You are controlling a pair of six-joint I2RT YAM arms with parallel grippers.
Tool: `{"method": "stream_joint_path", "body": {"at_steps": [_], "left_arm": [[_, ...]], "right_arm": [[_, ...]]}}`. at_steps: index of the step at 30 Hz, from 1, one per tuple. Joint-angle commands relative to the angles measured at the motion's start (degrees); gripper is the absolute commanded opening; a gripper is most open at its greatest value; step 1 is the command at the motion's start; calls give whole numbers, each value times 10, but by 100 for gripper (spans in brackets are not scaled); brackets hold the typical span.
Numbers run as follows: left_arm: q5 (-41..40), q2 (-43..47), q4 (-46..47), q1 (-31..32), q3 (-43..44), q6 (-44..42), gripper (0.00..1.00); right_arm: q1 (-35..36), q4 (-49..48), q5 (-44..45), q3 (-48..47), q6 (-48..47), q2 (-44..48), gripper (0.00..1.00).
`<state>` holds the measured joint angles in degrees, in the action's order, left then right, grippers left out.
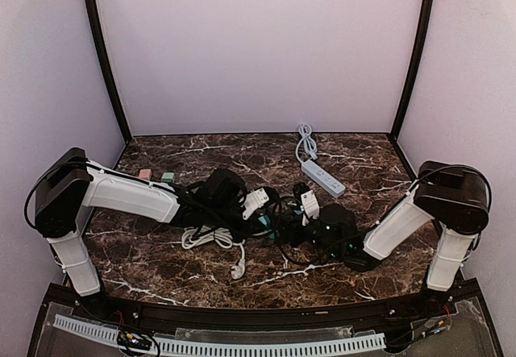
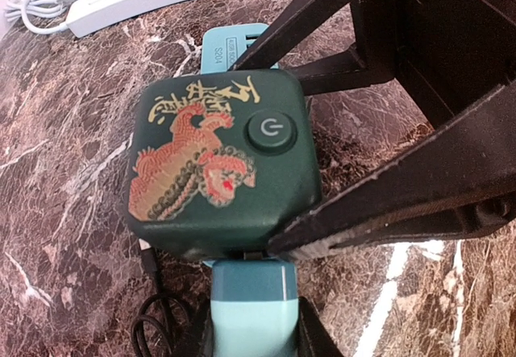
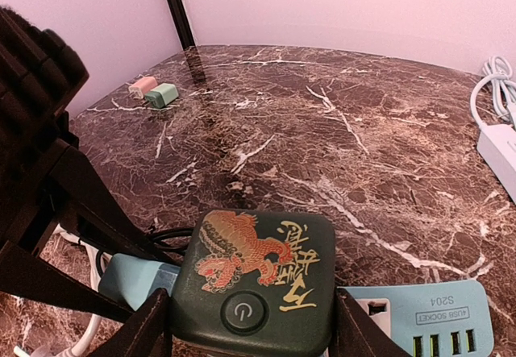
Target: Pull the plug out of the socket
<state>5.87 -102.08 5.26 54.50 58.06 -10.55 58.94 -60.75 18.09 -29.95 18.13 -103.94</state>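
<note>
Two tools closed: right tool [image 3: 254, 329] clamps the green plug [image 3: 254, 268], seated in the blue socket strip [image 3: 419, 313] at mid table [image 3: 322, 107], left tool [image 2: 254, 329] holds that strip; a tilted pull may slip off the plug's smooth sides or drag the strip.

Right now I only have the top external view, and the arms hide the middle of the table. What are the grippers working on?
Observer: A dark green cube plug with a dragon print and a power button.
Operator: Is it out of the socket?
Observer: No gap shows; it sits on a light blue power strip labelled S204.
Operator: Who has hold of it?
Observer: Fingers of the left gripper straddle the strip's end; those of the right gripper flank the plug's sides. Actual pressure I cannot tell.
</note>
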Motion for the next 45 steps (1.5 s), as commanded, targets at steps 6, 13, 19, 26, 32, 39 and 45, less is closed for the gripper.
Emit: {"method": "stream_joint_path", "body": {"at_steps": [6, 13, 19, 26, 32, 39, 45], "left_arm": [[86, 38, -5, 2, -38, 70, 16], [33, 52, -85, 1, -34, -89, 16], [-5, 61, -152, -20, -7, -173, 16], [32, 44, -111, -21, -23, -78, 15], [32, 61, 1, -21, -72, 34, 14], [25, 74, -39, -20, -71, 4, 15], [-10, 110, -65, -33, -88, -8, 16]], "right_arm": [[-26, 85, 140, 3, 24, -14, 0], [-26, 84, 129, 2, 18, -19, 0], [-26, 86, 137, 2, 20, -21, 0], [-26, 102, 154, -4, 30, -22, 0], [-27, 130, 168, -18, 38, -29, 0], [-27, 138, 172, -25, 40, -34, 0], [-27, 133, 166, -23, 38, -33, 0]]}}
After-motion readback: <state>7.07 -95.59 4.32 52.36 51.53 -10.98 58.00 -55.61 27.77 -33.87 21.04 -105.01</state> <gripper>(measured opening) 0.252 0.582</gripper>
